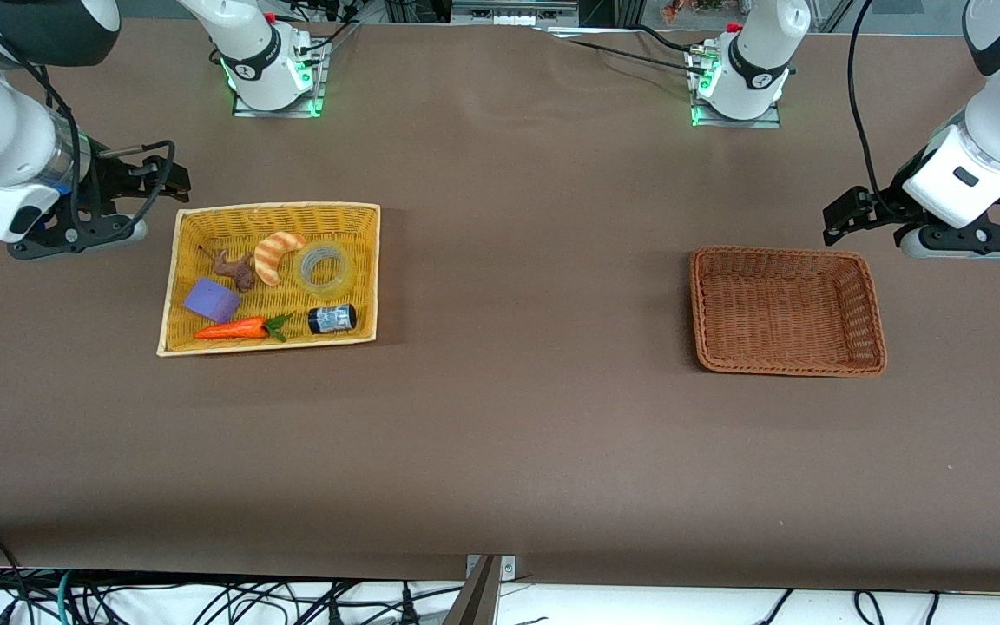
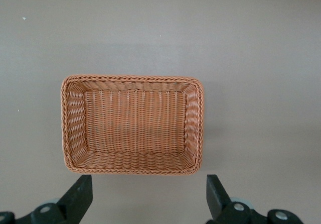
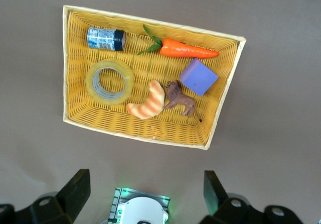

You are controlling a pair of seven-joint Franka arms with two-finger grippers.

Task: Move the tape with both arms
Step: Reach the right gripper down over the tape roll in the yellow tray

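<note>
The tape (image 1: 326, 290), a yellowish translucent ring, lies flat in a yellow wicker basket (image 1: 279, 208) toward the right arm's end of the table. In the right wrist view the tape (image 3: 93, 81) sits between a dark can and a striped croissant toy. My right gripper (image 1: 172, 182) hangs open over bare table beside that basket, and nothing is between its fingers (image 3: 145, 186). My left gripper (image 1: 838, 221) hangs open and empty (image 2: 149, 191) over the table next to a brown wicker basket (image 1: 778, 253).
The yellow basket (image 3: 150, 23) also holds a can (image 1: 332, 318), a croissant toy (image 1: 277, 254), a brown animal figure (image 1: 235, 269), a purple block (image 1: 212, 300) and a carrot (image 1: 235, 330). The brown basket (image 2: 130, 78) holds nothing. Wide brown tabletop lies between the baskets.
</note>
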